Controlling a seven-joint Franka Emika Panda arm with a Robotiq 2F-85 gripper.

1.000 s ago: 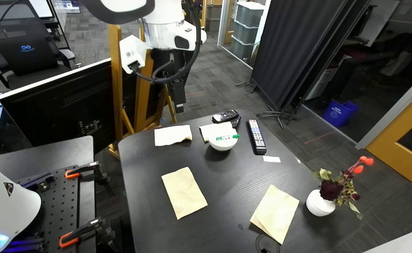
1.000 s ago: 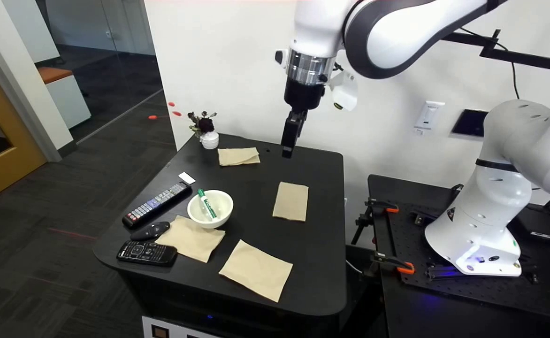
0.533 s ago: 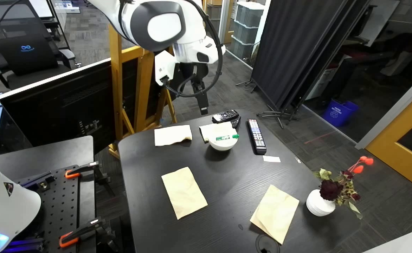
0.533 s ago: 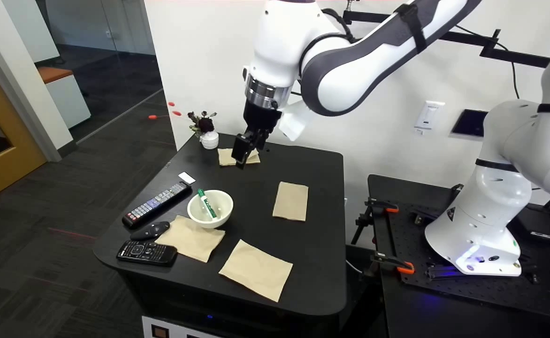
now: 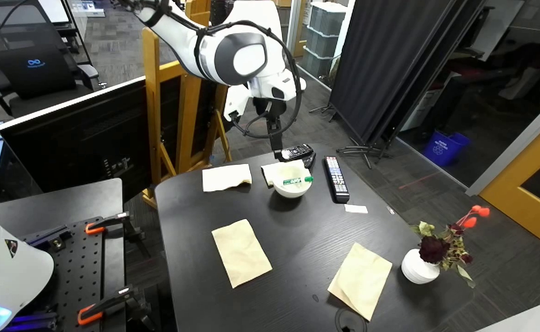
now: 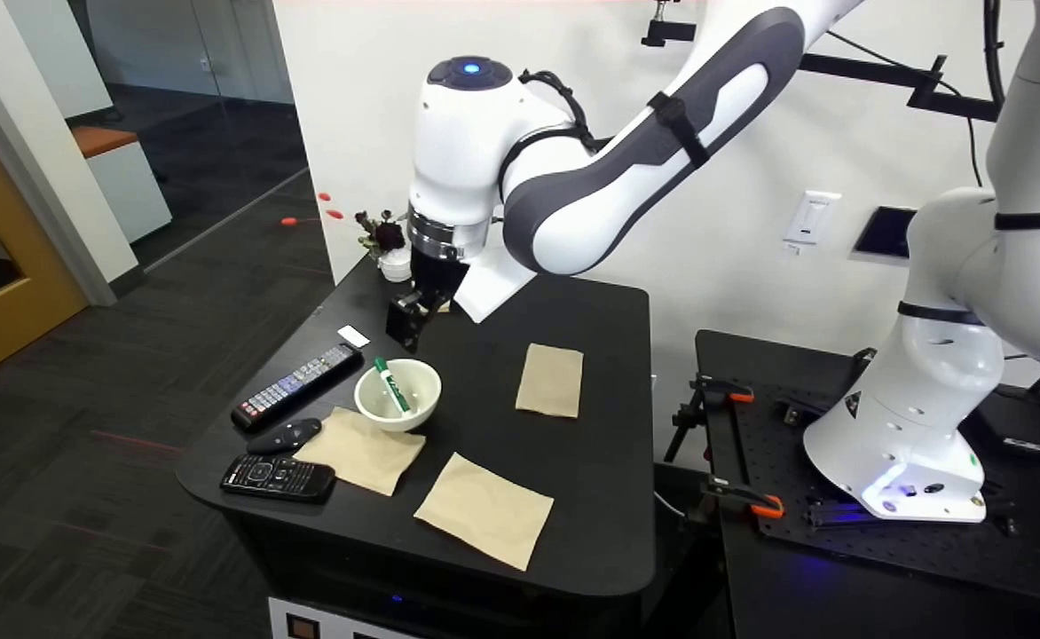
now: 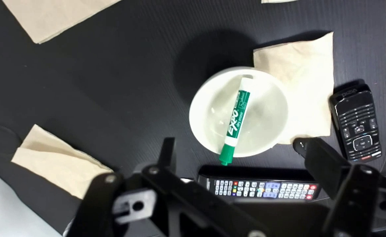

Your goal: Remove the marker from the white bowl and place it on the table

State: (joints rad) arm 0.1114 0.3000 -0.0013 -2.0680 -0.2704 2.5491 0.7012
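The marker is green and white and leans in the white bowl, its green cap over the rim. Both also show in the exterior views, the marker resting in the bowl. The bowl stands on the dark table, partly against a tan napkin. My gripper is open and empty; in the wrist view its fingers lie apart on either side of the marker's cap. In both exterior views the gripper hangs above the table near the bowl.
A long black remote lies beside the bowl. A smaller remote and a dark oval remote lie near the table edge. Several tan napkins lie flat. A white vase with flowers stands at a far corner.
My gripper has come lower and moved across the table toward the bowl. The marker and the bowl have not moved.
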